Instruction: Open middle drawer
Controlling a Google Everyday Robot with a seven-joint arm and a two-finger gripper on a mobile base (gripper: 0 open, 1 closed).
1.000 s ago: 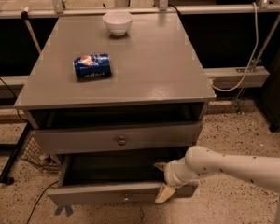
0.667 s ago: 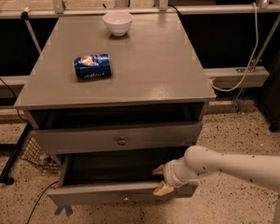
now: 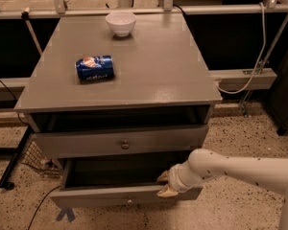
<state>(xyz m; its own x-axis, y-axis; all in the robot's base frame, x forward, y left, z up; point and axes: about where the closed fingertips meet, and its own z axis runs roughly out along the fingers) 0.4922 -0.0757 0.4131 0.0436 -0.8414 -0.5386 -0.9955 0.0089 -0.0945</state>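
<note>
Nearest, pulled well out beneath the upper drawer (image 3: 86,143): the middle drawer (image 3: 101,196), dark box exposed. At its front panel's right end, the gripper (image 3: 164,184), tan fingers (image 3: 162,177) spread astride the top edge, one inside, one outside. Farther back on the cabinet top (image 3: 144,61), a blue can (image 3: 95,67), then a white bowl (image 3: 120,22).

On the cabinet top (image 3: 153,66), a bowl (image 3: 121,22) is set behind a can (image 3: 95,67). The gripper (image 3: 164,184) is held at the front of the middle drawer (image 3: 98,198).

flr: speckled terrazzo (image 3: 240,210) | furn: grey cabinet (image 3: 149,66) | bg: dark panels (image 3: 221,42), pale rail (image 3: 240,78), white cable (image 3: 259,56) rt | gripper (image 3: 165,184) at cabinet front, low rt
</note>
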